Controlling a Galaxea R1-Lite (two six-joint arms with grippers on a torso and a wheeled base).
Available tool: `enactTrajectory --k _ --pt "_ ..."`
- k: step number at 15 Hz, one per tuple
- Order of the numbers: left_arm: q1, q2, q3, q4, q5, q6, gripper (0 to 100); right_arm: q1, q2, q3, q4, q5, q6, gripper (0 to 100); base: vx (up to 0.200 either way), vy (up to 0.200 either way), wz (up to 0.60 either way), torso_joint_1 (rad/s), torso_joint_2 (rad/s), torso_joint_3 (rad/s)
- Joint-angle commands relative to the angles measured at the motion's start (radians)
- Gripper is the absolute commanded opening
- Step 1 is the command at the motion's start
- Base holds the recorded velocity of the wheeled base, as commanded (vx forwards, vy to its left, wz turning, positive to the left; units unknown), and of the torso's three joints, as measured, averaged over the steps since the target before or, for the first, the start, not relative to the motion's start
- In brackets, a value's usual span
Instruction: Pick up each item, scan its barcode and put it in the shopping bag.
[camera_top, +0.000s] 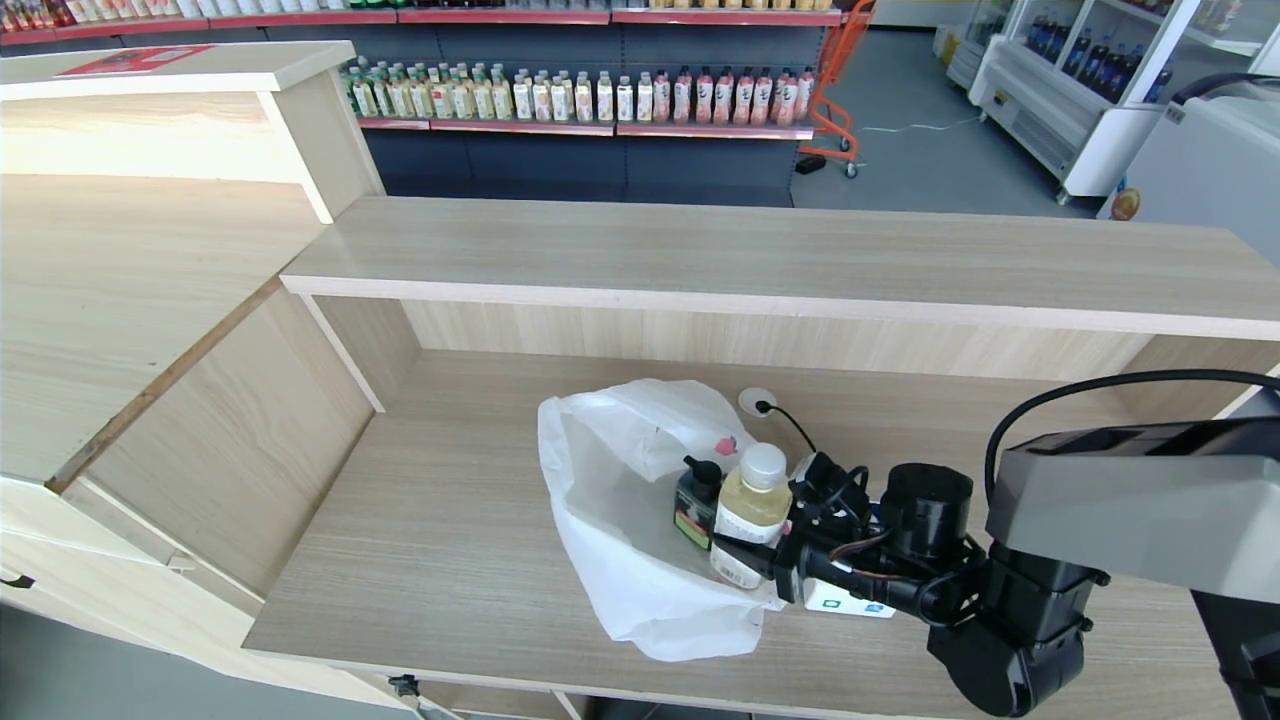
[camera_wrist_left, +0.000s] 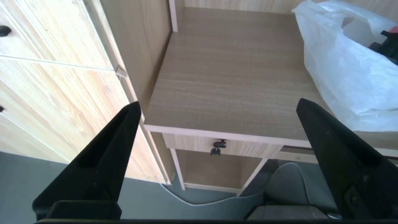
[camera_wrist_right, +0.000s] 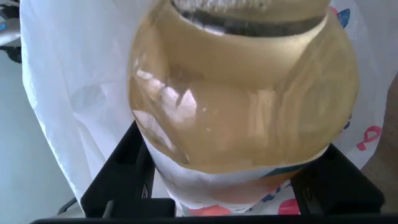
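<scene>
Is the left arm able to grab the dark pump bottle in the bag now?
Probably not. The left gripper hangs open off the front of the counter, and the shopping bag stands between it and the dark pump bottle.

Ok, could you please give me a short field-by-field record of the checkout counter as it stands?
right gripper: opening around the juice bottle, low on its label
juice bottle: upright, pale yellow liquid, white cap, at the bag's open mouth
bag: white plastic, lying open on the counter
dark bottle: black pump top, inside the bag, next to the juice bottle
left gripper: fingers open, empty, near the counter's front edge, apart from the bag
</scene>
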Motion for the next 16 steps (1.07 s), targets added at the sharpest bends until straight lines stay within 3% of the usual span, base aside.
enactTrajectory --k 1,5,10,16 --pt "0.000 0.000 0.000 0.000 0.001 -0.001 100 0.000 0.007 -0.009 -0.001 0.001 -0.001 100 0.000 0.000 0.00 0.000 0.00 0.000" --pt "0.000 0.000 0.000 0.000 0.001 -0.001 100 0.003 -0.021 -0.023 -0.001 -0.001 0.025 100 0.000 0.000 0.00 0.000 0.00 0.000" --pt "0.000 0.000 0.000 0.000 0.001 -0.001 100 -0.002 -0.146 0.003 -0.001 -0.004 0.173 100 0.000 0.000 0.00 0.000 0.00 0.000" --pt "0.000 0.000 0.000 0.000 0.001 -0.001 100 -0.097 -0.551 0.296 0.039 -0.018 0.289 100 0.000 0.000 0.00 0.000 0.00 0.000"
